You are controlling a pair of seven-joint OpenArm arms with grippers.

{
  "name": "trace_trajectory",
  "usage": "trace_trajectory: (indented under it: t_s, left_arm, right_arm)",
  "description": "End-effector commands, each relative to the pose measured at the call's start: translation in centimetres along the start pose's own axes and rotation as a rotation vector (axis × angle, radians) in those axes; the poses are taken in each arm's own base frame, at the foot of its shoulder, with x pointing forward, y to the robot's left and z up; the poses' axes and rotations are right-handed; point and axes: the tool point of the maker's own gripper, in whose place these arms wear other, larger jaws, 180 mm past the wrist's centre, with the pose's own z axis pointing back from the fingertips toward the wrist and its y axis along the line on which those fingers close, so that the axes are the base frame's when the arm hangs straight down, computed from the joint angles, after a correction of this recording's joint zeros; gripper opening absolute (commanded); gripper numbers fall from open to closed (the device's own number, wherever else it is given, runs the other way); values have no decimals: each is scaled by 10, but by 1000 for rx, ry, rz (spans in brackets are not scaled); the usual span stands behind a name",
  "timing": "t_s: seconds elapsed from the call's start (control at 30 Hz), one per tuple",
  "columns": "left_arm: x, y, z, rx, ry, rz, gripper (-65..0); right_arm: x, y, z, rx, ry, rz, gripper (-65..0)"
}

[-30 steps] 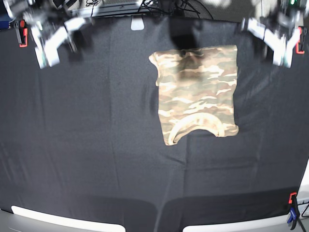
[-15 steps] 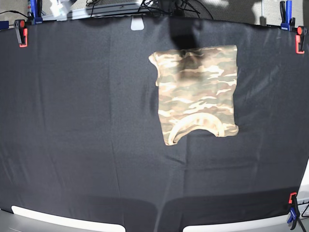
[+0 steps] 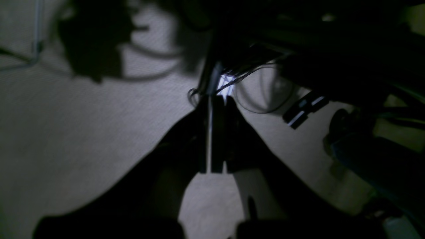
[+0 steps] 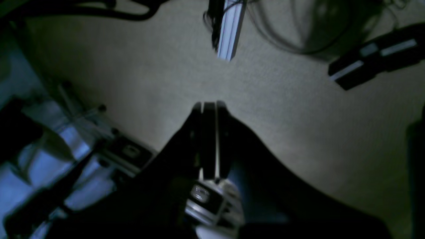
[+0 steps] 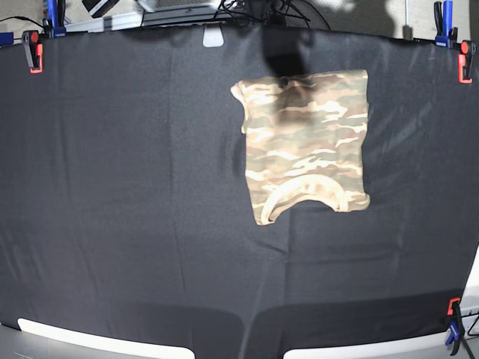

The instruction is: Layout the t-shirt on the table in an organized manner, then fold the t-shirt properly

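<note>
Off the table, both claws: neither arm shows in base view; wrist cams look at beige floor and cables, not at cloth.
L claw (image 3: 212, 132): pinched closed, nothing between fingers; cable loop (image 3: 262, 89) just past its tip.
R claw (image 4: 209, 139): fingers pressed together, empty; metal rail (image 4: 229, 30) ahead of tip, well apart.
T-shirt (image 5: 307, 142): nowhere near either claw; lies on the table (image 5: 112, 209), toward far edge, as a compact rectangle, cream collar (image 5: 299, 191) facing near side.
Fold state: edges fairly square, sleeves tucked out of sight; one corner by collar sticks out a bit.
Step (my read): fold looks done, arms clear but still moving; task at or v. near end.
Next move: prob. none; if tidying wanted, a claw must come back over the table, open up, and nudge the loose corner by collar.
Clamps (image 5: 31, 48): red/blue, pin cloth at table edges, far from shirt.
</note>
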Motion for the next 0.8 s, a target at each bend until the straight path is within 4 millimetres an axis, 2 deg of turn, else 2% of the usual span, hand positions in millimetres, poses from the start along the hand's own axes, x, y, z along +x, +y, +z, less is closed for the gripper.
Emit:
trace_trajectory:
  t_s: [0.0, 0.07, 0.2, 0.3, 0.4, 0.6, 0.77]
  left_arm:
    - [-3, -1, 0, -3, -11, 3, -650]
    - [-7, -16, -11, -27, 2, 1, -650]
    - [-6, -38, -30, -33, 7, 12, -633]
    - [-1, -39, -45, 50, -4, 29, -581]
    - [7, -37, -56, 122, -11, 39, -580]
    - [30, -38, -69, 159, -51, 43, -580]
    - [36, -41, -75, 166, -59, 50, -580]
  right_arm:
    - [3, -4, -4, -1, 6, 8, -650]
    - [6, -15, -17, -25, 27, -14, -650]
    - [28, -29, -36, -33, -18, -58, -650]
    - [47, -36, -45, -32, -69, -91, -650]
    - [69, -42, -51, -51, -137, -91, -650]
    - [103, -37, -59, -68, -234, -29, -650]
    - [115, -27, -63, -60, -274, -34, -650]
